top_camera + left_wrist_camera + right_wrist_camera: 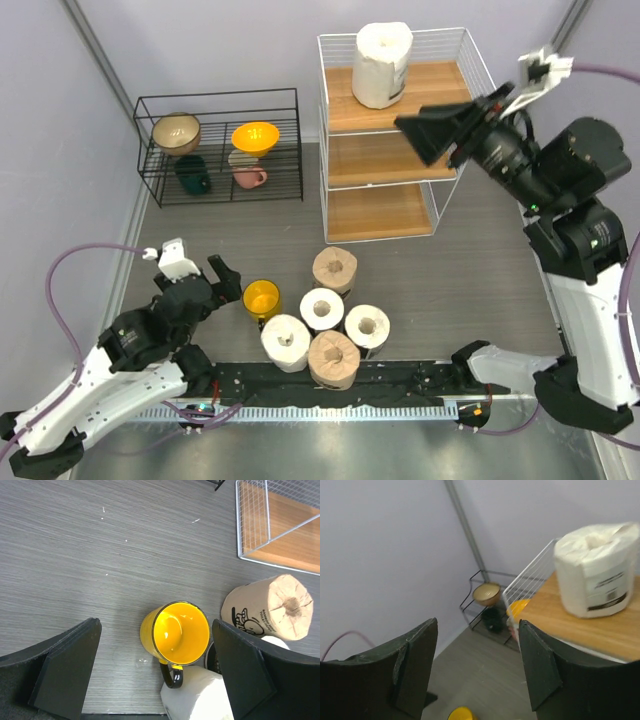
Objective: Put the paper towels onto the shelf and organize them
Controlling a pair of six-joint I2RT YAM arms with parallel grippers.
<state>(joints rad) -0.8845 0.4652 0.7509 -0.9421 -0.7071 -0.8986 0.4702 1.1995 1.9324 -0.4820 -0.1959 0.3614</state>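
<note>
One white paper towel roll (382, 65) stands on the top board of the white wire shelf (445, 200); the right wrist view shows that roll (597, 572) on the wood (600, 630). My right gripper (415, 140) hangs open and empty in front of the shelf's upper tiers, a little short of the roll. Several rolls cluster on the table: beige (334, 270), white (322, 309), white (367, 326), white (286, 342), beige (334, 360). My left gripper (225, 280) is open and empty, just left of the cluster. The left wrist view shows a beige printed roll (270, 607) and a white roll (200, 697).
A yellow cup (262, 298) stands at the cluster's left edge, seen between the left fingers (70, 670) in the wrist view. A low black wire rack (220, 100) with bowls and mugs sits at the back left. A black mat (400, 385) runs along the near edge.
</note>
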